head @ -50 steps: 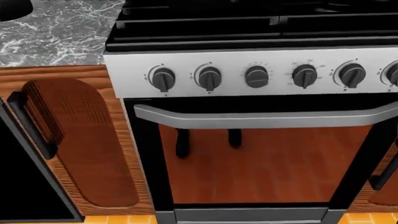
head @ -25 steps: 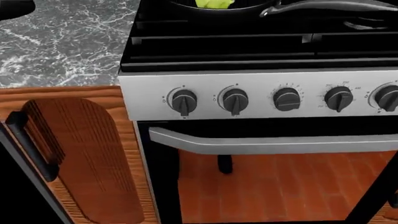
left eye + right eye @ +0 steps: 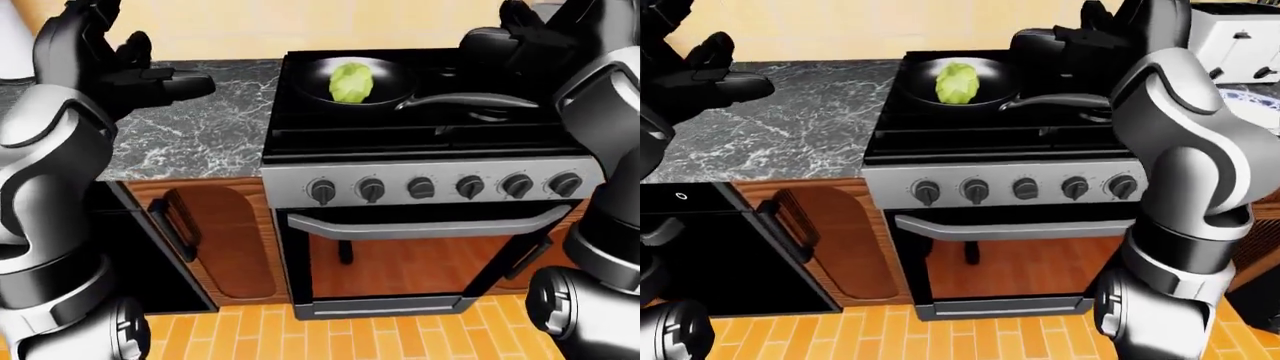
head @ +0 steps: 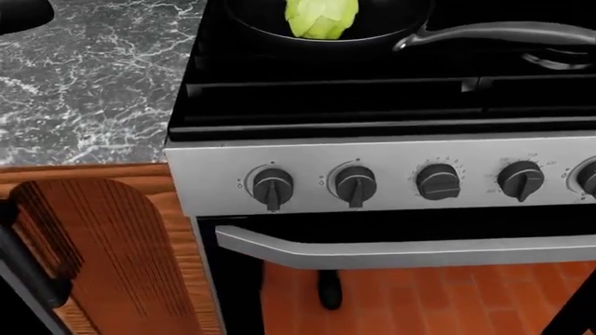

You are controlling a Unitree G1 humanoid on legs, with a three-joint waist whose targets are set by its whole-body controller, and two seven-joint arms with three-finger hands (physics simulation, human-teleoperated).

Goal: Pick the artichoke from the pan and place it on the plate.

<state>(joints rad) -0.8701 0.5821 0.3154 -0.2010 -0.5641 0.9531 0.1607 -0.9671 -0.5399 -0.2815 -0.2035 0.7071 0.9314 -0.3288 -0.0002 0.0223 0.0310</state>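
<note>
A pale green artichoke (image 3: 350, 82) lies in a black pan (image 3: 388, 78) on the stove's upper left burner; the pan's handle (image 3: 470, 99) points right. It also shows at the top of the head view (image 4: 321, 17). My left hand (image 3: 165, 75) is open and empty, raised over the marble counter left of the stove. My right hand (image 3: 1060, 37) is open and empty, raised just right of and above the pan. A white plate with a blue pattern (image 3: 1252, 103) shows partly at the right edge of the right-eye view, behind my right arm.
The steel stove front (image 4: 400, 178) has a row of knobs and an oven door handle (image 4: 391, 252). The grey marble counter (image 3: 190, 127) lies left of the stove over wooden cabinets. A dark dishwasher (image 3: 710, 247) stands at lower left. A toaster (image 3: 1240, 30) stands at upper right.
The head camera has tilted up, so the stove has slid down the picture. The pan and artichoke have come further into the top of the head view.
</note>
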